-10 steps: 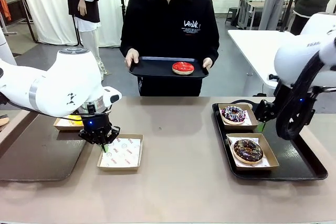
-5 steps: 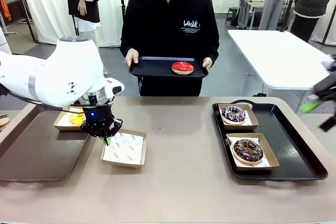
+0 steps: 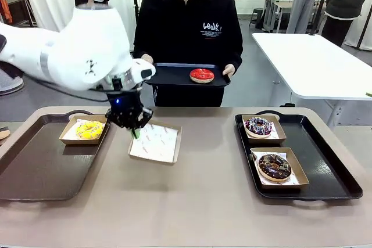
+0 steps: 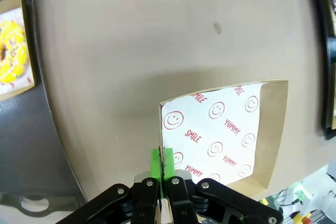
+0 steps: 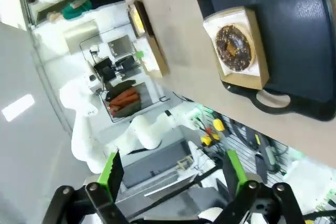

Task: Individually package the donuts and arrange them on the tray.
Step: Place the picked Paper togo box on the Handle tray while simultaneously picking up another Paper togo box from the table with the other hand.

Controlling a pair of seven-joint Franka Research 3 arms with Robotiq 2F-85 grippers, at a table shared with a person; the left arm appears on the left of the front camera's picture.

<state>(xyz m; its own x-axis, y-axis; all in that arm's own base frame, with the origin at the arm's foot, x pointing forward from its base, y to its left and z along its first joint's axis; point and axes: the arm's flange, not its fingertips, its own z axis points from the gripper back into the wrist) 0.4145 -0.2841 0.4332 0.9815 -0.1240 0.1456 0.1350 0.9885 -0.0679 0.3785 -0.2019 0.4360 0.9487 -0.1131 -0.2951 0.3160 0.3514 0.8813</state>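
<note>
My left gripper (image 3: 135,129) is shut on the left wall of an empty paper-lined box (image 3: 156,142), which hangs tilted just over the table. In the left wrist view the green pads (image 4: 155,162) pinch that wall of the box (image 4: 220,129). A yellow donut (image 3: 89,130) sits in a box on the left tray (image 3: 35,166). The person holds a small black tray (image 3: 168,75) with the red donut (image 3: 201,75). The sprinkled donut (image 3: 258,126) and the chocolate donut (image 3: 274,166) lie boxed on the right tray (image 3: 331,172). My right gripper (image 5: 172,174) is open, high up, out of the front view.
The brown table between the two trays is bare. A white table (image 3: 308,62) stands behind at the right. The person stands at the far edge, both hands on the small tray. The right tray's handle (image 5: 270,100) faces the table's near edge.
My left gripper has carried the empty box up, to the right and toward the person. The right arm has pulled back out of the front view.
</note>
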